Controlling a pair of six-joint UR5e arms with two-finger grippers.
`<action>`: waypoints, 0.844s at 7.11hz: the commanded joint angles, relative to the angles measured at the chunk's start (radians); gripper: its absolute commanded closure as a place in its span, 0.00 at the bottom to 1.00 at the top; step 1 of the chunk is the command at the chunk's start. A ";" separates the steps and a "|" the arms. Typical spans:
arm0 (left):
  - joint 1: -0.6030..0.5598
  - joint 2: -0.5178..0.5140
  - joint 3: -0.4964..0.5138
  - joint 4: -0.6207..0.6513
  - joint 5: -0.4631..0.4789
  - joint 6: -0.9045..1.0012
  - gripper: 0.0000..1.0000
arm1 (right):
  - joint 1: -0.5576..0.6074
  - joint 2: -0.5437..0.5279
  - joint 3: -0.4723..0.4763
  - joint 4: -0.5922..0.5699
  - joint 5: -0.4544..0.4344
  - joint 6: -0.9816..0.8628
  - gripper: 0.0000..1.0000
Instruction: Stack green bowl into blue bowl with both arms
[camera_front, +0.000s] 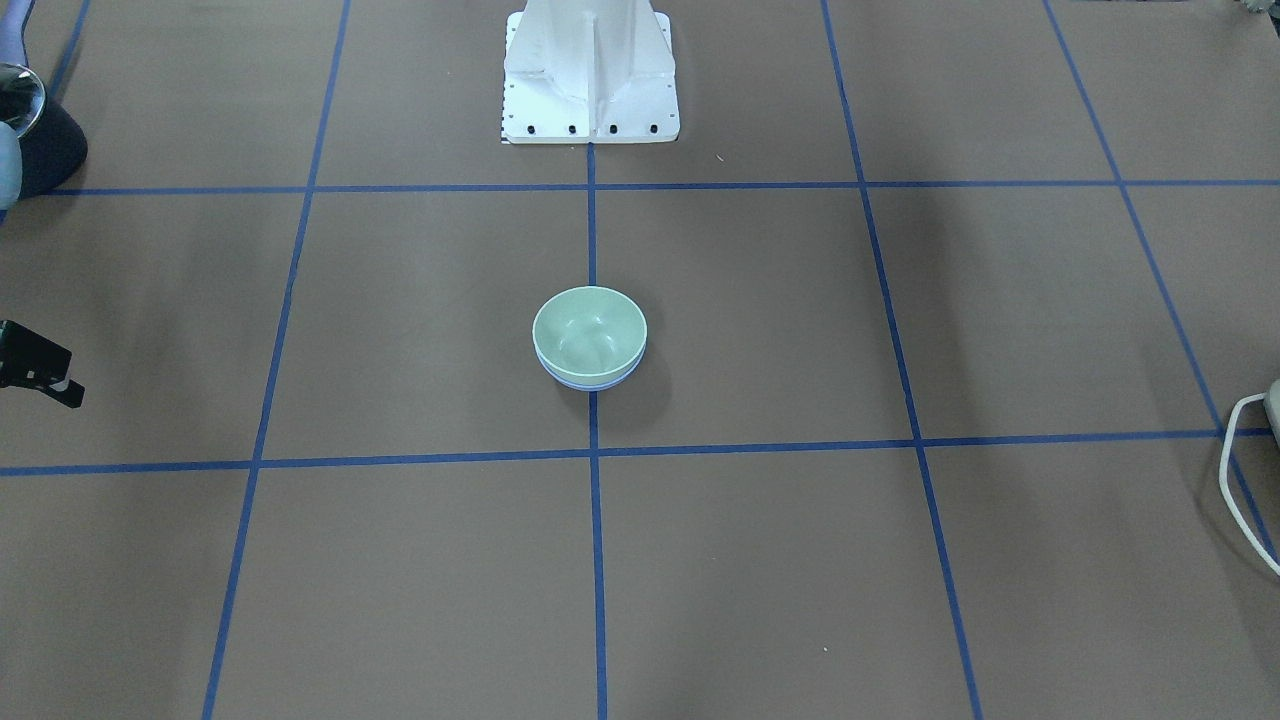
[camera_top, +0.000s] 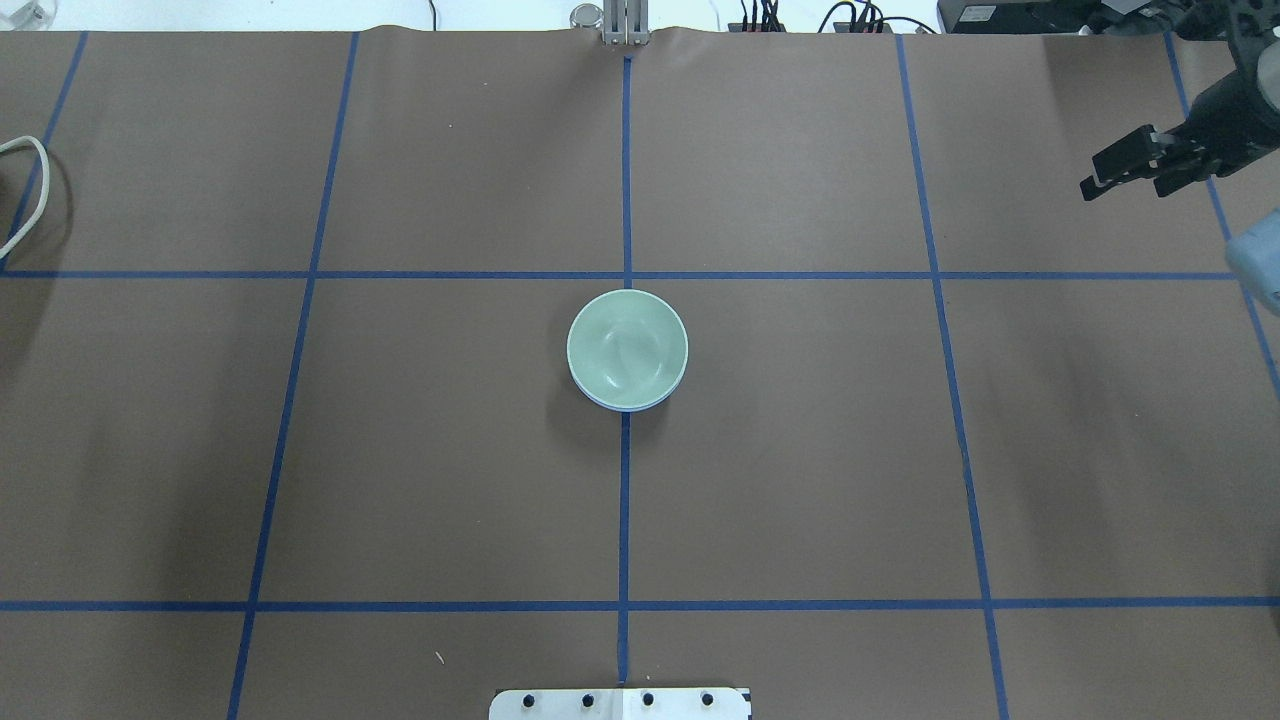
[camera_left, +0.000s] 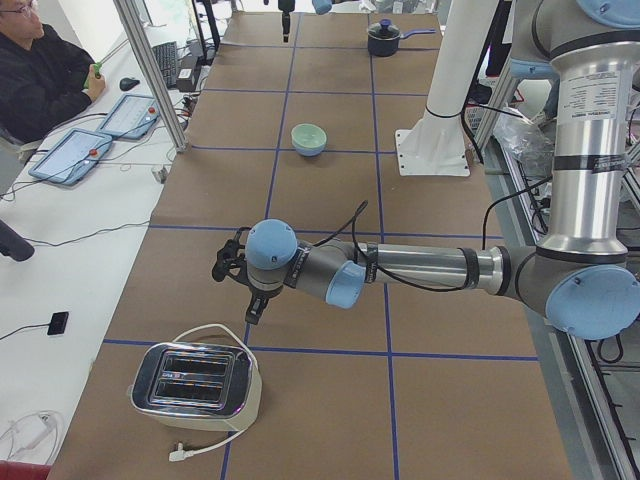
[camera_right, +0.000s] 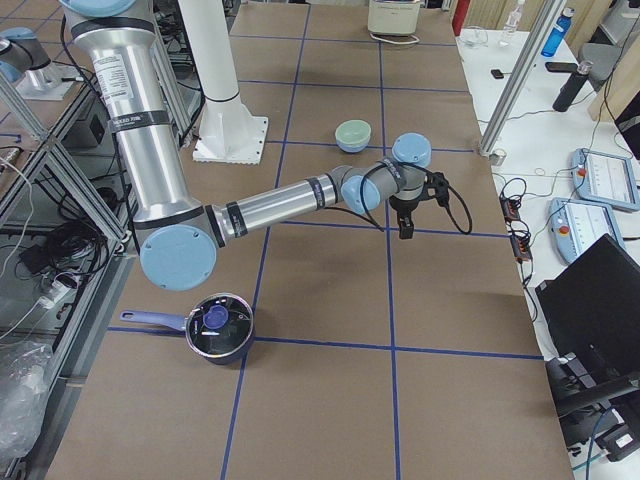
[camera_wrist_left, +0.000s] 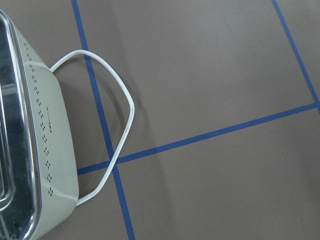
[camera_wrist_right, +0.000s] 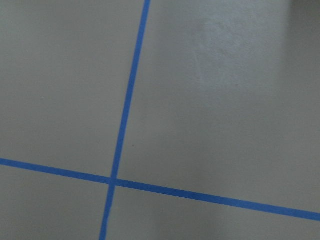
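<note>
The green bowl (camera_front: 589, 325) sits nested inside the blue bowl (camera_front: 590, 384) at the table's centre, on the middle blue tape line. Only a thin rim of the blue bowl shows beneath it. The stack also shows in the overhead view, green bowl (camera_top: 627, 345) over blue bowl (camera_top: 603, 400). My right gripper (camera_top: 1090, 175) hovers far off to the right, empty, jaws apart; it also shows at the front view's left edge (camera_front: 72, 375). My left gripper (camera_left: 250, 312) shows only in the left side view, near the toaster; it is open.
A toaster (camera_left: 195, 385) with a white cord (camera_wrist_left: 120, 125) stands at the table's left end. A lidded pot (camera_right: 218, 328) stands at the right end. The white pedestal (camera_front: 590, 80) is at the robot's side. An operator (camera_left: 40, 70) sits beside the table.
</note>
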 joint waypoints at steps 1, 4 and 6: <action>0.000 -0.001 -0.003 0.000 -0.002 0.000 0.02 | 0.041 -0.071 0.008 0.006 0.008 -0.018 0.00; 0.000 -0.003 -0.003 0.000 -0.001 0.000 0.02 | 0.111 -0.124 0.019 0.004 0.008 -0.023 0.00; 0.000 -0.003 -0.003 0.000 0.001 0.000 0.02 | 0.137 -0.163 0.018 -0.005 0.010 -0.110 0.00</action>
